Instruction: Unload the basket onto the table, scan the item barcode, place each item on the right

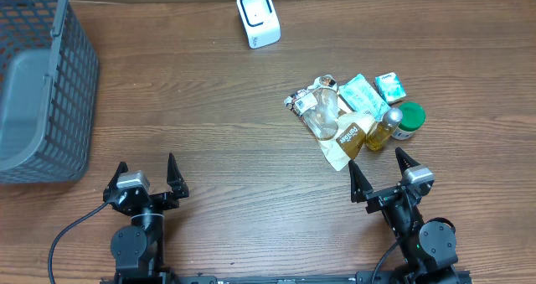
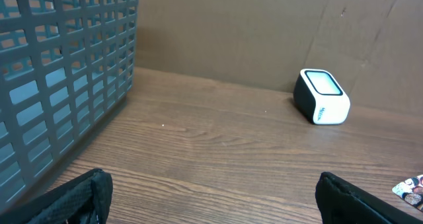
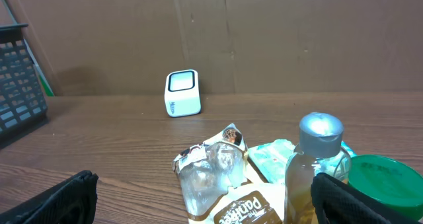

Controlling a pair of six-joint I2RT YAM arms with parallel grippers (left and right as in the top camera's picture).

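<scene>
Wood grain, plastic and crinkled wrappers

The table point(image 1: 209, 108) is brown wood grain, smooth and matt. At nine o'clock the basket point(image 1: 67, 91) is dull grey plastic lattice. At twelve the scanner point(image 1: 258, 18) is glossy white plastic. At three lie a clear bottle point(image 1: 385, 126) with a silvery metallic cap, a green plastic lid point(image 1: 410, 116) and a creased papery pouch point(image 1: 347, 140).

The work surface is a table point(image 1: 209, 108) with a brown wood-grain top, the grain running left to right in the overhead view. Along its far edge stands a plain brown wall point(image 3: 297, 39) of board-like panels, with upright seams point(image 3: 232, 45) visible from the right wrist view. Lighting is even and soft, leaving only faint shadows on the tabletop.
</scene>
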